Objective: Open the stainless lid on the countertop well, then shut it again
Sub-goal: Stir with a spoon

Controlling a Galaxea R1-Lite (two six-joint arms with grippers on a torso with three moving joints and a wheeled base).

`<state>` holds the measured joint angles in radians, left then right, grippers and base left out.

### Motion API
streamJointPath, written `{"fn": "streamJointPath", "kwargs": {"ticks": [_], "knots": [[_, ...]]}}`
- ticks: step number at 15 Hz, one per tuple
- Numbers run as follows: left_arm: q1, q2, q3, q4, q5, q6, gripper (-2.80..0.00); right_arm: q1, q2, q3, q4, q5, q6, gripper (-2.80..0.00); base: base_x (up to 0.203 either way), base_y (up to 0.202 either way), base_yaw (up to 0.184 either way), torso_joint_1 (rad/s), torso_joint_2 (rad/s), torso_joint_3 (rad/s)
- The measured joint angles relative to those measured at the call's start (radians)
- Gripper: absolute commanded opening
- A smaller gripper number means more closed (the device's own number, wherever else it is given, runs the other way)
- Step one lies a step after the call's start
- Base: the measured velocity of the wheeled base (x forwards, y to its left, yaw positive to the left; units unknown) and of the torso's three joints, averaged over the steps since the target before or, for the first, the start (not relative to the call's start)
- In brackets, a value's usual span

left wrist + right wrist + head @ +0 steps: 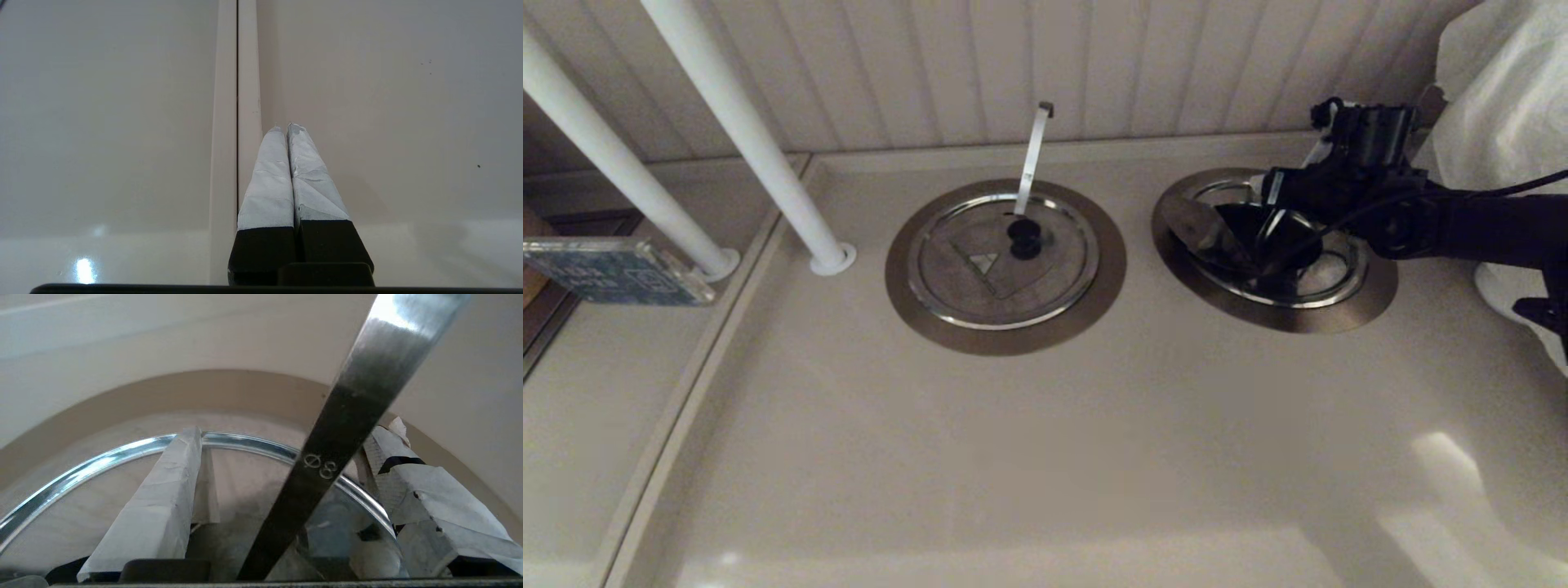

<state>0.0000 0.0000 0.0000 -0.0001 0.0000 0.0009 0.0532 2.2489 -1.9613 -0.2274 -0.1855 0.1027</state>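
Observation:
The stainless lid (1331,276) sits in the countertop well, whose brushed-steel collar (1368,304) is at the right. Its wedge flap (1201,230) is tilted up on the side nearer the twin well, with a dark gap beside it. My right gripper (1278,229) hangs low over the lid, open. In the right wrist view its taped fingers (163,498) stand wide apart over the lid's bright rim (102,463), and the leaning flat handle (347,428) crosses between them untouched. The knob is hidden. My left gripper (284,126) is shut and empty over a counter seam.
The twin lid (996,273) with its hook-tipped handle (1033,155) lies flat at centre. Two white posts (743,139) rise at the left, beside a blue-green plaque (613,269). A white cloth bundle (1503,106) stands behind my right arm. A panelled wall runs along the back.

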Motion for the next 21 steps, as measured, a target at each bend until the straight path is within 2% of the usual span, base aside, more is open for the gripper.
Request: {"fn": "streamJointPath", "kwargs": {"ticks": [3,4,17,21], "knots": [[0.000,0.000,0.000,0.000,0.000,0.000,-2.80,-0.001,0.027,-0.001,-0.062,0.029,-0.001,0.00,0.000,0.000,0.000,0.000,0.00,0.000],[0.000,0.000,0.000,0.000,0.000,0.000,-2.80,-0.002,0.035,-0.001,-0.098,0.027,0.000,-2.80,0.000,0.000,0.000,0.000,0.00,0.000],[0.000,0.000,0.000,0.000,0.000,0.000,-2.80,-0.004,-0.020,0.011,-0.134,0.022,-0.004,-2.80,0.000,0.000,0.000,0.000,0.00,0.000],[0.000,0.000,0.000,0.000,0.000,0.000,-2.80,-0.005,-0.121,0.115,-0.135,0.025,0.000,-2.80,0.000,0.000,0.000,0.000,0.00,0.000]]}}
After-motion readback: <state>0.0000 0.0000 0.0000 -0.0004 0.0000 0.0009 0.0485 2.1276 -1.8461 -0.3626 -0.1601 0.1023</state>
